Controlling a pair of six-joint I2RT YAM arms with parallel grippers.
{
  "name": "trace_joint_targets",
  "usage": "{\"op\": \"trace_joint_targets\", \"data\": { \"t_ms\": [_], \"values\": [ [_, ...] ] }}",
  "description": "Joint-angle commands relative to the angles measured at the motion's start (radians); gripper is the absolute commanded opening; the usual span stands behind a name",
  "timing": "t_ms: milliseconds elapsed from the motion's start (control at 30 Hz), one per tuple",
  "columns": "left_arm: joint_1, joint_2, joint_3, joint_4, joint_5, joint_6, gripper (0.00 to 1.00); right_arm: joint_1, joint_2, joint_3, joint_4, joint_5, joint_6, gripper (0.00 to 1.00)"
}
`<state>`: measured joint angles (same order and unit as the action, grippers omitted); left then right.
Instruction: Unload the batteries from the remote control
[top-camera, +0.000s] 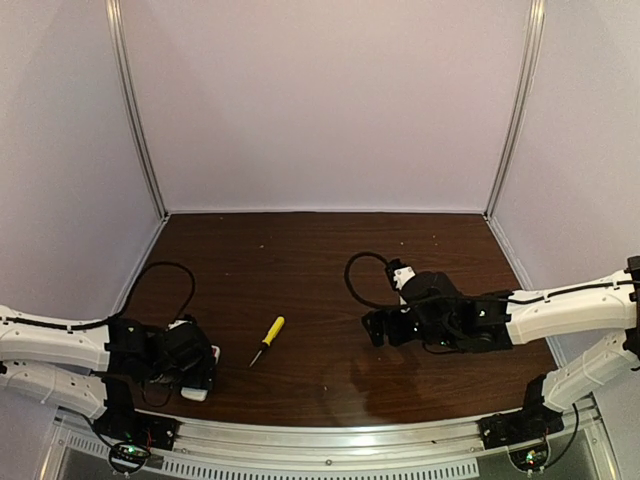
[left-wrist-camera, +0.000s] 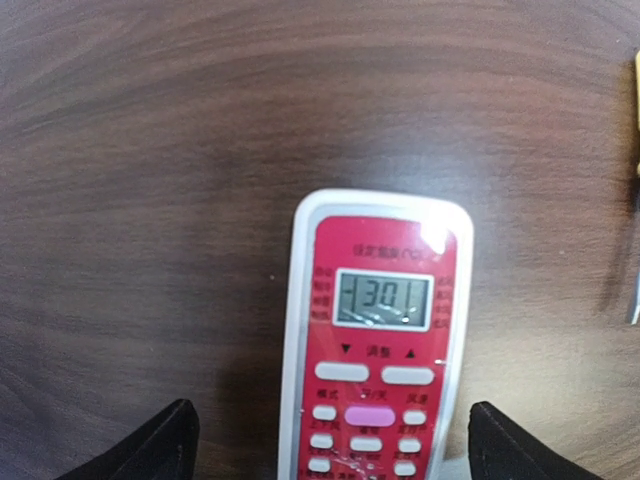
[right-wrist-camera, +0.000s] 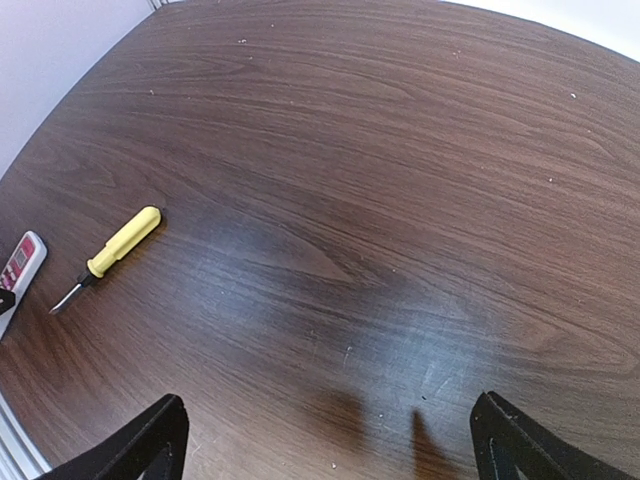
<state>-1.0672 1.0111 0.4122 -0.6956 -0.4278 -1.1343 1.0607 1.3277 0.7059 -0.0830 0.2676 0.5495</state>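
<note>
A dark wood-grain table sits boxed by pale lilac walls, aluminium corner posts and a near-edge metal rail

Remote control, red face: display reads 30, trailing mark unclear. Down arrow and up arrow below it. Chinese labels too blurred to read
</note>
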Motion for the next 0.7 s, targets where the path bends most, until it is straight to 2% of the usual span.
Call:
{"op": "trace_joint_targets", "data": {
  "t_ms": [0,100,333,667],
  "values": [
    [0.023,0.034,-0.015,0.051,0.047,0.027,0.94,0.009,-0.006,-0.024,-0.007,0.033,0.000,1.00],
    [0.035,0.096,-0.001,0.063,0.065,0.045,0.91,0.008,-0.013,-0.030,-0.008,0.039,-0.003,1.00],
    [0.039,0.221,0.035,0.103,0.085,0.065,0.74,0.008,-0.018,-0.034,-0.016,0.055,-0.009,1.00],
    [0.039,0.246,0.053,0.137,0.103,0.087,0.52,0.009,-0.026,-0.040,-0.021,0.062,-0.010,1.00]
  ]
}}
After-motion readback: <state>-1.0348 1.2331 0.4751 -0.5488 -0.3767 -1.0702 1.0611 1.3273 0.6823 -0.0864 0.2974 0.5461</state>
